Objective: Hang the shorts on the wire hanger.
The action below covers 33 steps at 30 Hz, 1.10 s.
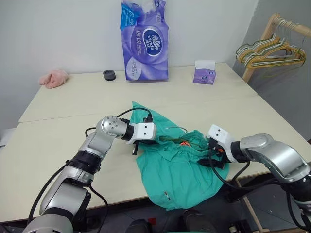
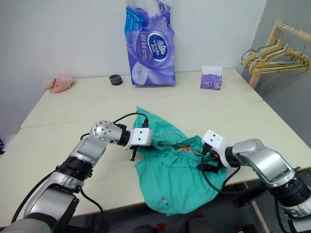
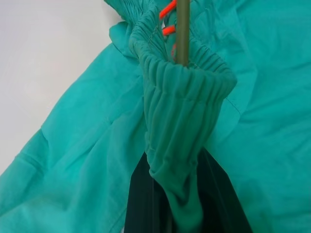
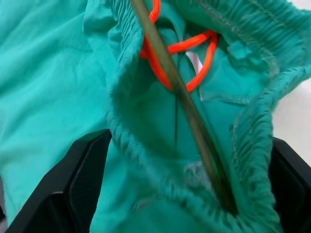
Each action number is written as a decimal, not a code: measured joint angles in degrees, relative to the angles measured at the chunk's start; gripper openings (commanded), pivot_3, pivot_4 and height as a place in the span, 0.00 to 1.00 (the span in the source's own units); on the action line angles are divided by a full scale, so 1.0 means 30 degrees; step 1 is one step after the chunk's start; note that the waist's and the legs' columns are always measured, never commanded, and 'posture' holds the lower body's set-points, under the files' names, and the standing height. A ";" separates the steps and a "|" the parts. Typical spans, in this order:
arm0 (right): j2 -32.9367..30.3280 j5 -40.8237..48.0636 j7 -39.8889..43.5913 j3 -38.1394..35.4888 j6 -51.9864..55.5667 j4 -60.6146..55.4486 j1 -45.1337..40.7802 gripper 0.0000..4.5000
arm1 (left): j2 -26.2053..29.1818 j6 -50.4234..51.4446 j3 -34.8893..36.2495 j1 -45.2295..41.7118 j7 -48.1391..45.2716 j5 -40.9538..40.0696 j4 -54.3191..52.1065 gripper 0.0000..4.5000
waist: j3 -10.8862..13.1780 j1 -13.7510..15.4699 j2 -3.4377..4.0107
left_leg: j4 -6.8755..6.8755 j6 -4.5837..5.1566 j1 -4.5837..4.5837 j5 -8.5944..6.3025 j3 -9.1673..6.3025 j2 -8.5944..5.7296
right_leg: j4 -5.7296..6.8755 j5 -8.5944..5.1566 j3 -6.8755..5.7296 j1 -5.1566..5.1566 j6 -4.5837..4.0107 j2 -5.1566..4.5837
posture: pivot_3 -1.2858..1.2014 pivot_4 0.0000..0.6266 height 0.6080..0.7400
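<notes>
Pale surface (image 1: 58,126) carries the shorts (image 1: 175,170), hem spilling off its near edge. Left gripper (image 1: 138,143) is pinched on the gathered waistband, bracing it with the wire hanger (image 3: 182,29) threaded inside; right gripper (image 4: 189,184), spread wide, straddles waistband and wire, likely to regrip

The left arm is seen rising from the lower left of the head view, bent at the elbow, its wrist turned toward the frame's centre. The left gripper (image 1: 137,145) is clamped on the gathered waistband of the teal-green fabric shorts (image 1: 175,170), the black fingers (image 3: 146,204) pressed together around the fold. The right arm is extended from the lower right edge toward the centre. The right gripper (image 1: 210,156) is spread wide, its black fingers (image 4: 73,189) set on either side of the bunched waistband.
</notes>
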 measured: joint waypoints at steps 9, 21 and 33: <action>-0.0317 -0.1821 0.0453 0.1525 -0.1522 0.0519 -0.0405 0.29 | 0.0147 -0.0020 0.0000 -0.0003 -0.0125 0.0001 0.0003 0.00 | 0.0000 0.0020 0.0000 | 0.0002 -0.0001 -0.0001 0.0000 -0.0002 -0.0001 | 0.0000 0.0000 -0.0003 -0.0001 0.0000 -0.0002 | 0.44 0.05 1.00; -0.0257 -0.3665 0.1090 0.2211 -0.3224 0.1056 -0.0319 0.00 | 0.0135 0.0024 0.0203 -0.0005 -0.0111 -0.0310 0.0006 0.00 | -0.0001 0.0003 0.0002 | 0.0002 -0.0001 0.0000 -0.0001 -0.0008 0.0000 | 0.0005 0.0000 -0.0008 -0.0003 0.0000 -0.0001 | 0.44 0.05 1.00; -0.0214 -0.3473 0.1403 0.0873 -0.2621 -0.0163 -0.0279 0.00 | -0.0311 0.4100 0.2272 0.0128 -0.0976 -0.4211 -0.0743 0.63 | -0.0003 -0.0127 0.0002 | 0.0006 -0.0003 0.0000 0.0000 -0.0017 -0.0001 | 0.0015 0.0000 -0.0014 -0.0003 -0.0001 -0.0001 | 0.44 0.05 1.00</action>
